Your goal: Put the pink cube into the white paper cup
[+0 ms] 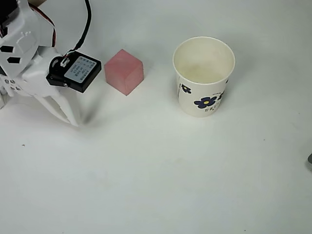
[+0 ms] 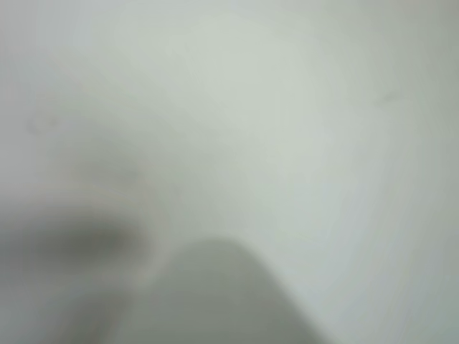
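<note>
The cube (image 1: pixel 124 71) sits on the white table (image 1: pixel 156 175), in the far half of the overhead view and left of centre. Nothing touches it. One corner points toward the near side.

To its right, clearly apart, the cup (image 1: pixel 204 77) stands upright with its mouth open to the camera. Its cream inside looks empty, and blue flowers show on its near wall.

Left of the cube, close beside it, is the arm's black servo block (image 1: pixel 77 72), with the white arm body behind it at the far left edge. The gripper (image 1: pixel 62 106) points toward the near side, its tips low over bare table, left of and nearer than the cube. It holds nothing. The fingers overlap in the overhead view and the wrist view is a blur of pale table, so I cannot tell how far the jaws are open.

Judging by this, nothing of the task is done: reach, grasp, carry and drop all remain.
</note>
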### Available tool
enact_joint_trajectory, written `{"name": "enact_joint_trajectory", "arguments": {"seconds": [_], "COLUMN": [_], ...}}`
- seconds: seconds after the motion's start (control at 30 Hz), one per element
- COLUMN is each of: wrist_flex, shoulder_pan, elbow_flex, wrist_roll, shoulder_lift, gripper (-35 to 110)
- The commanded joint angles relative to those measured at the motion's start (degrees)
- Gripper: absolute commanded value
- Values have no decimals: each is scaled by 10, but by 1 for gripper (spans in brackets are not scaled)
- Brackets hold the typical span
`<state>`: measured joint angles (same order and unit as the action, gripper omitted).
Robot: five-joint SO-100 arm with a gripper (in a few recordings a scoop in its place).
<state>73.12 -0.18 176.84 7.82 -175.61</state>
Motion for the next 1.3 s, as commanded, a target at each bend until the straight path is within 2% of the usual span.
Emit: {"name": "enact_joint_trajectory", "arguments": {"seconds": [0.0,0.53,0.87,1.27], "wrist_flex": [18,15,17,85], "shoulder_pan": [1,-8,-48,-91], "elbow_flex": [-6,-6,-7,-184], "wrist_roll": [-33,-25,-26,-23], "shoulder_lift": [-138,-138,-138,-98], "gripper": [0,0,0,0]}}
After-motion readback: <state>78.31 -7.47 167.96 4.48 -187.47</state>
